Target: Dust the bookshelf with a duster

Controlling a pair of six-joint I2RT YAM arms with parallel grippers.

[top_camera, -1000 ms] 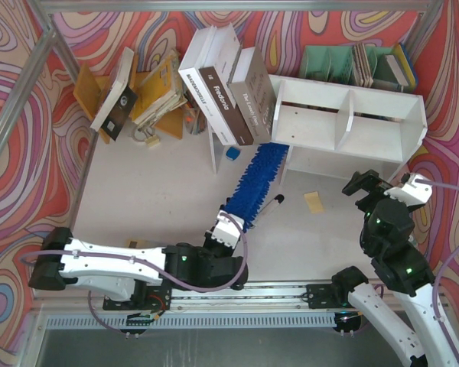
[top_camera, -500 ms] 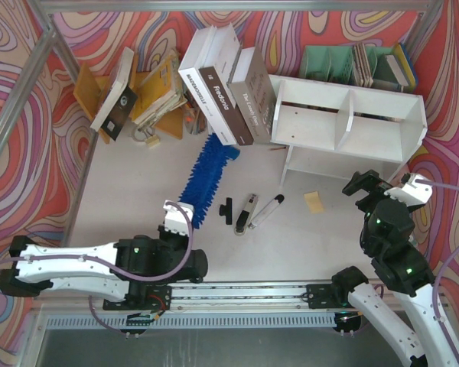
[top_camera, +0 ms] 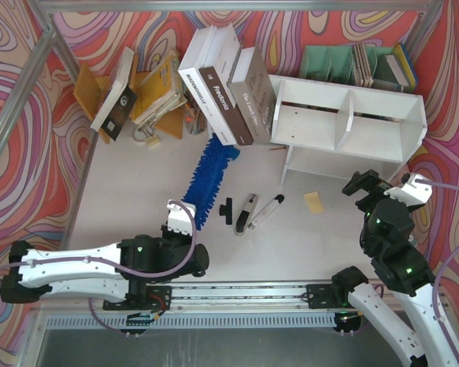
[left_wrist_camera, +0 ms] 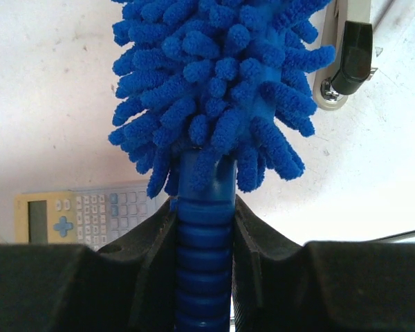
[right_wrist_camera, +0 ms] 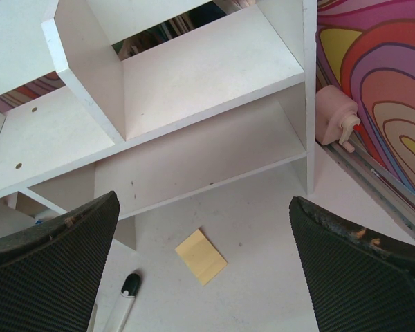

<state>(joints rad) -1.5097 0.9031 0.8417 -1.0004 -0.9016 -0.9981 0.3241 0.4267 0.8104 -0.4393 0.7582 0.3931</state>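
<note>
The bright-blue fluffy duster (top_camera: 206,177) lies slanted across the table, its tip under the leaning books, left of the white bookshelf (top_camera: 344,115) and not touching it. My left gripper (top_camera: 180,219) is shut on the duster's ribbed blue handle (left_wrist_camera: 206,242), and the chenille head (left_wrist_camera: 214,83) fans out just past my left gripper (left_wrist_camera: 206,207). My right gripper (top_camera: 371,187) hovers open in front of the bookshelf's right end. In the right wrist view my right gripper (right_wrist_camera: 204,207) holds nothing, and the bookshelf (right_wrist_camera: 194,90) shows its cubbies and lower shelf.
Large books (top_camera: 226,84) lean on a thin white board at the back. A green rack (top_camera: 352,65) stands behind the shelf. Small black-and-silver tools (top_camera: 245,212), a marker (top_camera: 269,208) and a yellow note (top_camera: 314,201) lie mid-table. A calculator (left_wrist_camera: 76,218) lies beneath the left wrist.
My left arm has swung left with the duster, drawing its head away from the bookshelf's left end to beneath the leaning books. The right arm has not moved.
</note>
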